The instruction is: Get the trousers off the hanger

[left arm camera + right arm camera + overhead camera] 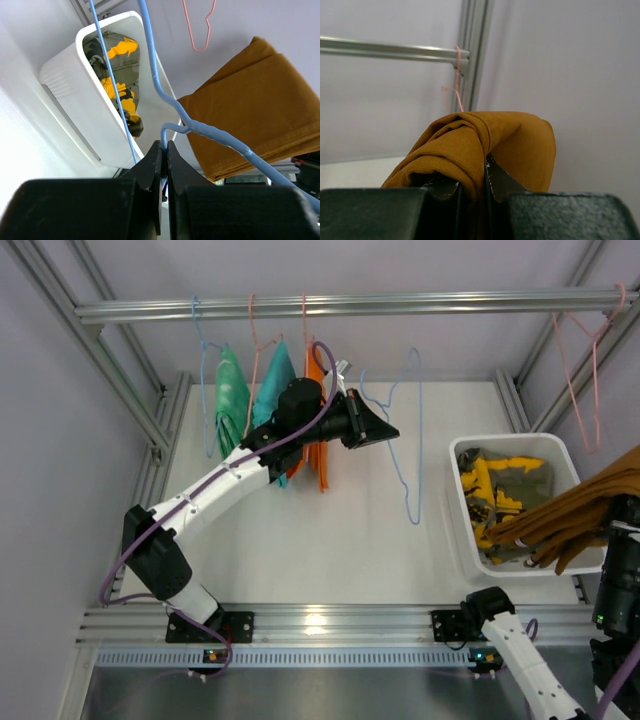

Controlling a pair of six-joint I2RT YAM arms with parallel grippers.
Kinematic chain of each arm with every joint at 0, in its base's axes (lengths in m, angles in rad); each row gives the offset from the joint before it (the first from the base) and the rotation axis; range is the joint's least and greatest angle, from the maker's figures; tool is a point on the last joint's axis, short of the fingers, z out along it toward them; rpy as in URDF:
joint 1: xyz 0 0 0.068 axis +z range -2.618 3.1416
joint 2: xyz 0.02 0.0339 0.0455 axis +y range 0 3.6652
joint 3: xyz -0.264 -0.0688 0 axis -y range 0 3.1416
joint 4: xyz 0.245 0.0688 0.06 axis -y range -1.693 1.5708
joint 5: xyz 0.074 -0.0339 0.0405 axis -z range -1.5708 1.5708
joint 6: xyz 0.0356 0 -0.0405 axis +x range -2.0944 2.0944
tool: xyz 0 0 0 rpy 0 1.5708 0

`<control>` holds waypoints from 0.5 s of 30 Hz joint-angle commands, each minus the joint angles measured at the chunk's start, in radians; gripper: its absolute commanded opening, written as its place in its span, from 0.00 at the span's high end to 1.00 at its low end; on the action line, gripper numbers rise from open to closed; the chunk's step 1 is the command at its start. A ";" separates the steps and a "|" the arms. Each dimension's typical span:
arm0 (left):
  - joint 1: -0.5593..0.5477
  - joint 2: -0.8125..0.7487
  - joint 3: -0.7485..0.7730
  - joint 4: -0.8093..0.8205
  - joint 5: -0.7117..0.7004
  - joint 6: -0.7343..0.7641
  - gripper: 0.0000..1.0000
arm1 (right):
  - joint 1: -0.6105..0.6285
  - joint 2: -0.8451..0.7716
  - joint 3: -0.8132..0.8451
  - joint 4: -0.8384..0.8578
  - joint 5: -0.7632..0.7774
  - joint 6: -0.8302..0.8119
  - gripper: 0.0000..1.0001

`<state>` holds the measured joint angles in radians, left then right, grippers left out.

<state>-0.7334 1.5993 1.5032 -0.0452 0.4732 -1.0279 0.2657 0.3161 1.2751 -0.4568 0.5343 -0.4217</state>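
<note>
Green trousers (232, 398), teal trousers (274, 380) and orange trousers (318, 445) hang on hangers from the rail (400, 306). My left gripper (388, 430) is shut on the wire of a bare blue hanger (410, 455); in the left wrist view the wire (200, 127) runs in between the closed jaws of the gripper (164, 144). My right gripper (485, 167) is shut on the brown trousers (470, 140), which hang over the white bin (456, 502) at the right (575, 515). The yellow-and-dark trousers (495, 490) lie in the bin.
A bare pink hanger (588, 360) hangs at the rail's right end, also seen in the right wrist view (457, 85). Aluminium frame posts stand at both back corners. The bin (70, 90) stands at the table's right edge.
</note>
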 commanded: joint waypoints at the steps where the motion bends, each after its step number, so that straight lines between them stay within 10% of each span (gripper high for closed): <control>1: 0.006 -0.006 0.040 0.056 -0.004 0.022 1.00 | -0.039 -0.064 -0.028 0.058 0.079 -0.112 1.00; 15: 0.025 -0.004 0.034 0.061 0.015 -0.008 1.00 | -0.074 -0.192 -0.383 0.069 0.188 -0.161 1.00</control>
<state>-0.7197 1.5997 1.5036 -0.0448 0.4786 -1.0267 0.2001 0.1326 0.9615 -0.4999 0.6979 -0.5514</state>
